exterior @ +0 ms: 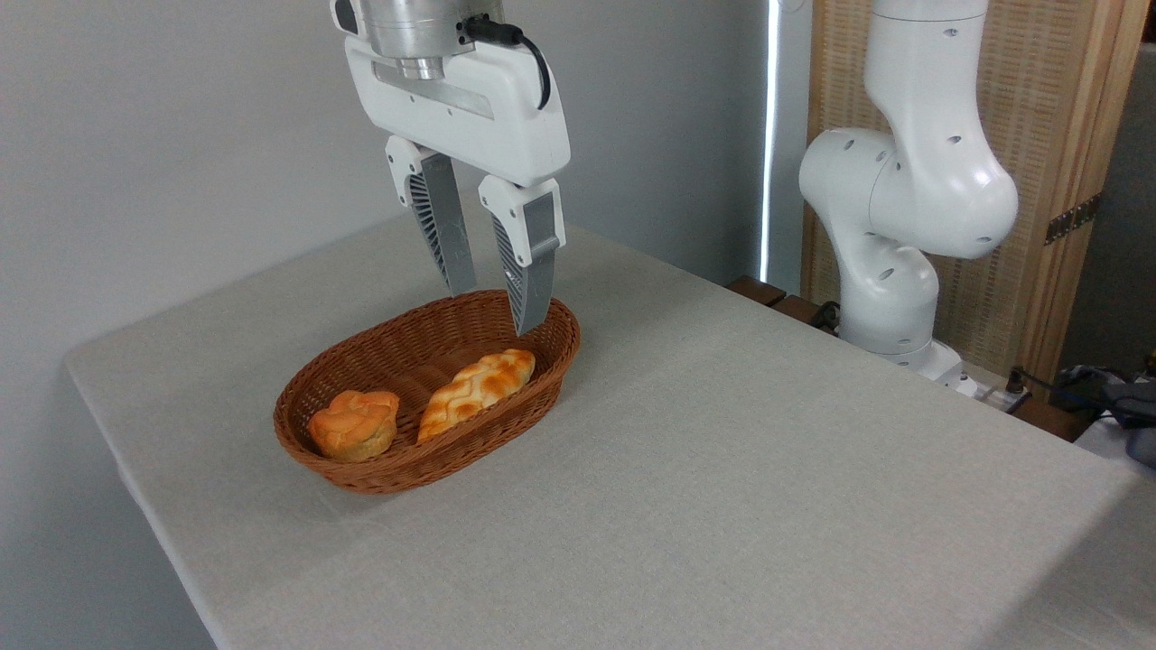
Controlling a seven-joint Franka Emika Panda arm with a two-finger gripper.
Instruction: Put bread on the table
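The bread (354,424), a small round orange-golden bun with a cracked, folded top, lies at the left end of a brown wicker basket (506,411) that stands on the cloth-covered table (722,469). My gripper (495,311) hangs open above the basket's far right end, its fingertips well above the rim, with nothing between them. It is well to the right of the bread and apart from it.
An elongated golden loaf with a wavy white pattern (477,390) lies in the basket beside the bread, below my fingers. The arm's white base (890,298) stands at the table's far right edge. Cables and dark objects (1111,397) lie at the right.
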